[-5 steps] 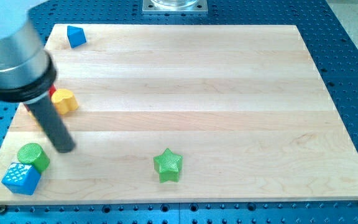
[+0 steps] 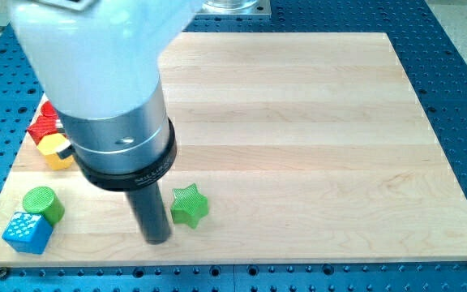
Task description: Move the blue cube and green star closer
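The blue cube [image 2: 27, 233] sits at the board's bottom left corner, touching a green cylinder [image 2: 42, 203] just above it. The green star [image 2: 189, 204] lies near the bottom edge, left of centre. My tip [image 2: 157, 238] rests on the board just to the left of the star and slightly below it, very close to it. The cube is well to the left of my tip. The arm's large body hides the upper left part of the board.
A yellow block [image 2: 55, 150] and a red block [image 2: 45, 122] lie at the left edge, partly hidden by the arm. The wooden board [image 2: 314, 122] lies on a blue perforated table.
The arm has swung right and down, from beside the green cylinder to the star's left. The green star has shifted left and slightly up. The small blue block at top left is now hidden.
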You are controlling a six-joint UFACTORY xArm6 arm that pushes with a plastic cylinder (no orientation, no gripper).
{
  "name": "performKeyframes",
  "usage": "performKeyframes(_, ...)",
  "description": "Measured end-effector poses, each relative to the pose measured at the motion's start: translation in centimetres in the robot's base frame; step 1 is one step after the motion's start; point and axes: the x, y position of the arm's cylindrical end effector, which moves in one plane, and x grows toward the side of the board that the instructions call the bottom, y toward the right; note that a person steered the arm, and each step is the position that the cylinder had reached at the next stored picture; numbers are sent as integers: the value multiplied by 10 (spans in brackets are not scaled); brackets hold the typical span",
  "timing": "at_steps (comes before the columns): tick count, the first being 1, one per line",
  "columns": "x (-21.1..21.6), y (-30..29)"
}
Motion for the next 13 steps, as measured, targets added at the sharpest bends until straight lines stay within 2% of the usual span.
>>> performKeyframes(1, -16, 60)
performKeyframes(2, -62, 46)
performKeyframes(3, -67, -8)
performKeyframes(4, -91, 29)
performKeyframes(5, -113, -17)
performKeyframes(7, -73, -110)
performKeyframes(8, -87, -101)
performKeyframes(10, -73, -228)
performKeyframes(11, -69, -233)
performKeyframes(12, 11, -232)
performKeyframes(13, 21, -231)
